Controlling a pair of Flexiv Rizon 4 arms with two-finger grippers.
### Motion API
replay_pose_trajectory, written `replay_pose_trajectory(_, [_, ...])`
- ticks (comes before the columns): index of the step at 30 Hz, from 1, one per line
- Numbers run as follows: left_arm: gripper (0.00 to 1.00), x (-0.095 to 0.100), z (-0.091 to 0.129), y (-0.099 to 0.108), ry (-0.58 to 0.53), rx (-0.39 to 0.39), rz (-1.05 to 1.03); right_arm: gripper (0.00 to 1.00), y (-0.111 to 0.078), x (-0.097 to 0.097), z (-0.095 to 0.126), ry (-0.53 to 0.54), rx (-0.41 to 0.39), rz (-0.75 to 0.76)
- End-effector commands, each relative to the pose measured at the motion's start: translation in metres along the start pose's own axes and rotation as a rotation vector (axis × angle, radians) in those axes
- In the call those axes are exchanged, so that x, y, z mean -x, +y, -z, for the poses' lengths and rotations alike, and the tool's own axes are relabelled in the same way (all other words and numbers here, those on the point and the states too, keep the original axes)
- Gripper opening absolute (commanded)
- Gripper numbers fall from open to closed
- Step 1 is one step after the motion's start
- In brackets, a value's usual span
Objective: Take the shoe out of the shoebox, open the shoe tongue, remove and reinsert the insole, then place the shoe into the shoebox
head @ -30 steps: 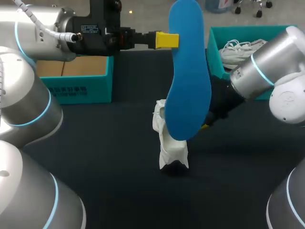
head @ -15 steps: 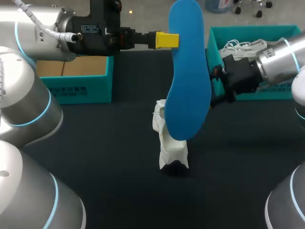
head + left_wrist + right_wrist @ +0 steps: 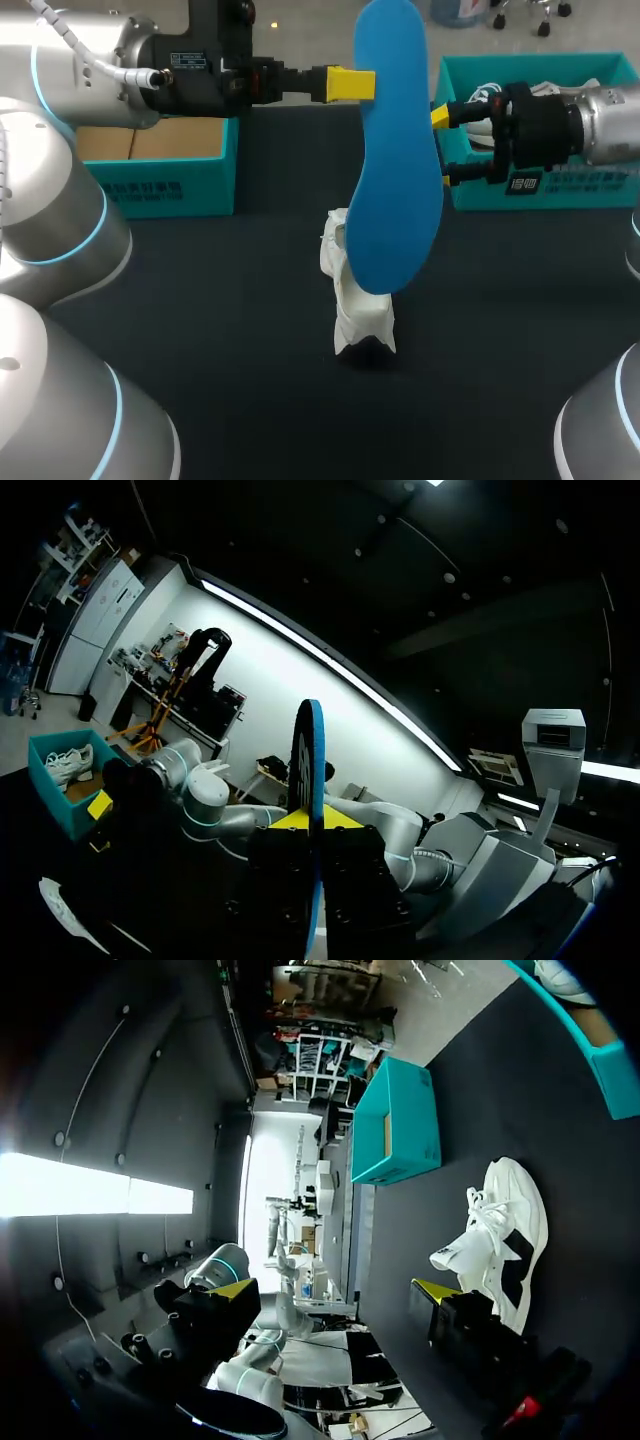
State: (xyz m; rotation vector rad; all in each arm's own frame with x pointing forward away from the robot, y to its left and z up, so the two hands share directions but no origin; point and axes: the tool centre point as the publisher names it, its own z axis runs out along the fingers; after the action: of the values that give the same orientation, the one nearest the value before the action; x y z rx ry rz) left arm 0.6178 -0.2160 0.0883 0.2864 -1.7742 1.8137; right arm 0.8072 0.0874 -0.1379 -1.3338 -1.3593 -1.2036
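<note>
The black table carries everything, and I place the rest by the white lace-up shoe that sits near its middle, outside both boxes. My right wrist view shows the shoe on the dark surface with black patches on its side.

Far behind the shoe to its left stands an open teal shoebox with a bare brown cardboard inside. Far behind the shoe to its right stands a second teal shoebox, with another white shoe lying in it.

A long bright blue foam insole hangs upright in the air above the shoe, and in the head view its lower end covers part of the shoe.

My left gripper is high above and behind the shoe. It is clamped on the insole near its upper end, and my left wrist view has the insole edge-on between the fingers.

My right gripper hangs above and to the right of the shoe, just beside the insole's right edge. Its fingers are spread wide and hold nothing.
</note>
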Motion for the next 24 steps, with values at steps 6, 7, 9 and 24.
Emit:
replay_pose_trajectory(6, [0.00, 0.000, -0.001, -0.001, 0.001, 0.001, 0.000, 1.00, -0.004, -0.005, 0.001, 0.016, 0.035, -0.053])
replay_pose_trajectory(7, [0.00, 0.000, -0.001, -0.001, 0.001, 0.001, 0.000, 1.00, -0.004, -0.005, 0.001, 0.016, 0.035, -0.053])
replay_pose_trajectory(9, [0.00, 0.000, -0.001, -0.001, 0.001, 0.001, 0.000, 1.00, -0.004, -0.005, 0.001, 0.016, 0.035, -0.053])
replay_pose_trajectory(24, [0.00, 0.027, 0.021, 0.001, -0.108, 0.134, -0.356, 1.00, -0.004, -0.005, 0.001, 0.016, 0.035, -0.053])
